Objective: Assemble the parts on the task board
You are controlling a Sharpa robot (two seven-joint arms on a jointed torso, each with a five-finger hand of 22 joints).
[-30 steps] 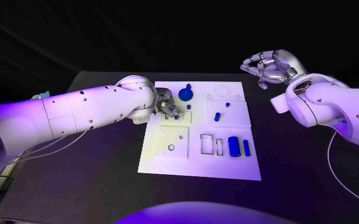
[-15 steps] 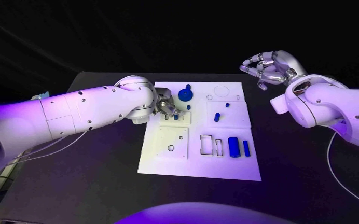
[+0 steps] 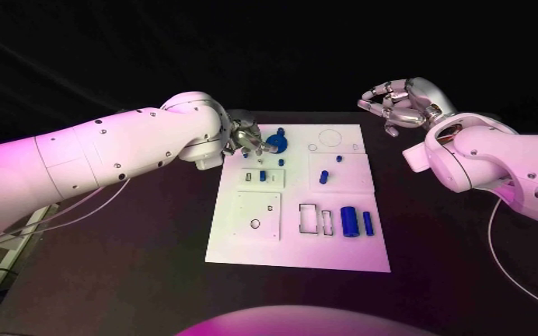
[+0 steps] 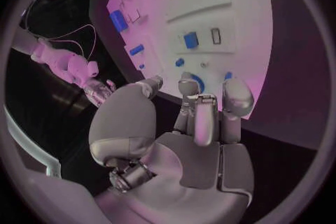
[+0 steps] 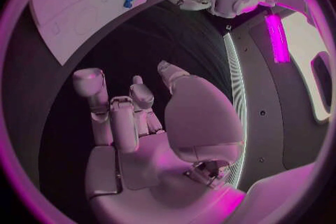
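step: drawing left hand up and away from small plate on task board [image 3: 337, 254] | left hand [image 3: 246, 140] empty, fingers apart beside disc | right hand [image 3: 401, 104] curled, empty, off board | next: move left hand away from board

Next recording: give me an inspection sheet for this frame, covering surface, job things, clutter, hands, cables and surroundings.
Surface: black table, bare around the board.
Job things: white task board mid-table; blue round part near its far left corner; two blue cylinders side by side near its right edge; small blue pieces mid-board.
Clutter: nothing seen.
Hands: left hand at the board's far left corner, fingertips beside the round part, grip unclear; right hand raised beyond the board's far right corner, fingers curled, holding nothing.
Cables: thin cable under the left arm; another below the right arm.
Surroundings: dark backdrop.
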